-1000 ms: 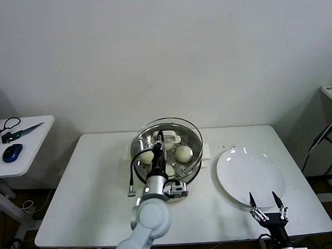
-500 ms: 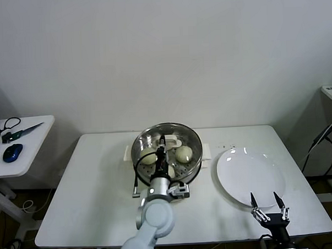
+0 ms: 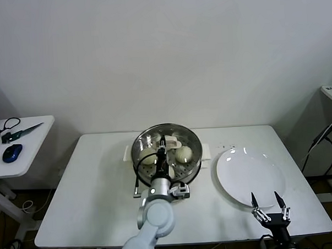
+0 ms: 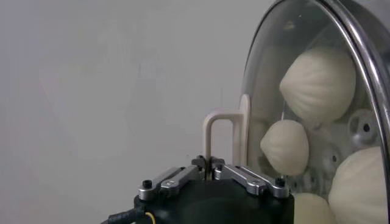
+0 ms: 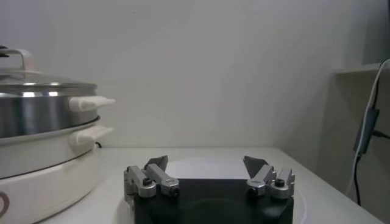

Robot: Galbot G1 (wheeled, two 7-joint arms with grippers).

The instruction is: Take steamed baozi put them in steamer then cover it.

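The steamer (image 3: 196,158) stands at the middle back of the white table, its steel pot on a white base (image 5: 42,176). A round glass lid (image 3: 183,136) lies over it. My left gripper (image 3: 163,141) is above the lid's centre, shut on the lid's white handle (image 4: 219,129). Through the glass show cream-white steamed baozi (image 4: 317,85), (image 4: 284,146), (image 4: 362,185), resting on the perforated tray. In the head view two buns (image 3: 183,153), (image 3: 148,155) are plain. My right gripper (image 3: 267,200) stands open at the table's front right, holding nothing.
A flat white plate (image 3: 251,176) lies bare to the right of the steamer, just behind my right gripper. A side table (image 3: 24,153) with a mouse and cables stands at the far left. A shelf and hanging cable (image 3: 321,140) are at the far right.
The glass lid has come down from a raised, slightly tilted position and now sits level on the steamer, with my left gripper still on its handle. The right arm has barely moved.
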